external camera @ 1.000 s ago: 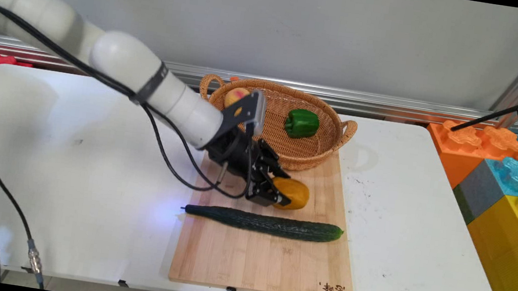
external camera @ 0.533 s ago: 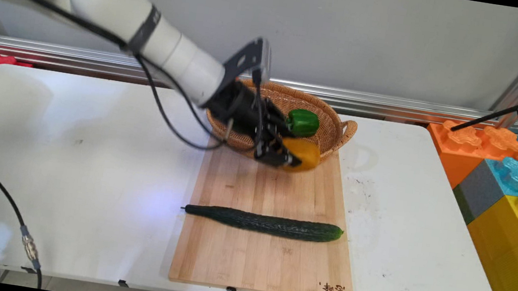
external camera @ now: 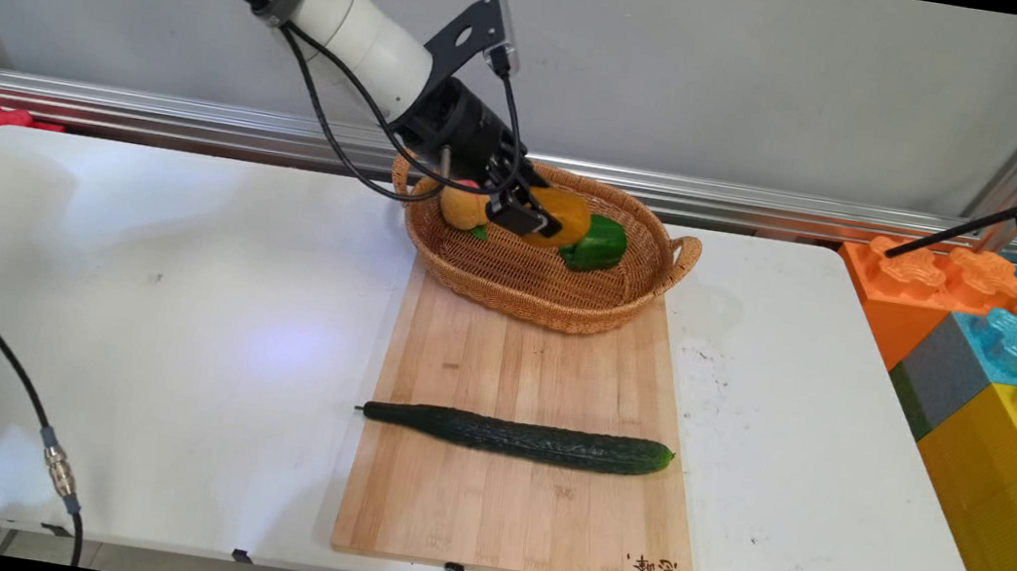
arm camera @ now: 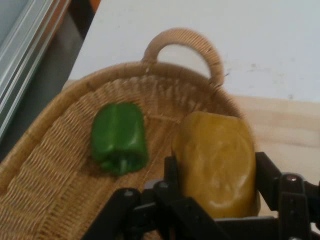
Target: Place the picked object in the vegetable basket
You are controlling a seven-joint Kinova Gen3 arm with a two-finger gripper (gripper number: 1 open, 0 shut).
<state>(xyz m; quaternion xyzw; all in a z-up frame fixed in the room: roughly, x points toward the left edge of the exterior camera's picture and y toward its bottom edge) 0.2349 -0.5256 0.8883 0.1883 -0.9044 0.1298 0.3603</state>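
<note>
Hand view shows the black two-finger pincer (arm camera: 216,172) clamped on a smooth, waxy yellow-orange bell pepper (arm camera: 218,159), one finger (arm camera: 266,175) on each flank, held above the oval woven wicker basket (arm camera: 55,165). A glossy green bell pepper (arm camera: 119,136) with a ribbed, blocky shape lies on the basket's coarse weave, just beside the held one, and an arched wicker handle (arm camera: 182,42) rises from the basket's rim.

From the main view the pincer (external camera: 537,220) hangs over the middle of the basket (external camera: 547,293), with the yellow-orange bell pepper (external camera: 559,217) between a rounded yellowish fruit with a red blush (external camera: 462,206) on its left and the green bell pepper (external camera: 598,243) on its right. The basket sits at the far end of a pale, straight-grained wooden cutting board (external camera: 518,513), overlapping the board's far edge. A long, dark green, bumpy cucumber (external camera: 516,438) lies crosswise on the board, well apart from the pincer, its stem end just past the board's left edge. The white table (external camera: 123,304) lies bare to the left of the board, and on the right its surface is scuffed; colourful plastic building blocks (external camera: 998,370) stand beyond its right edge
</note>
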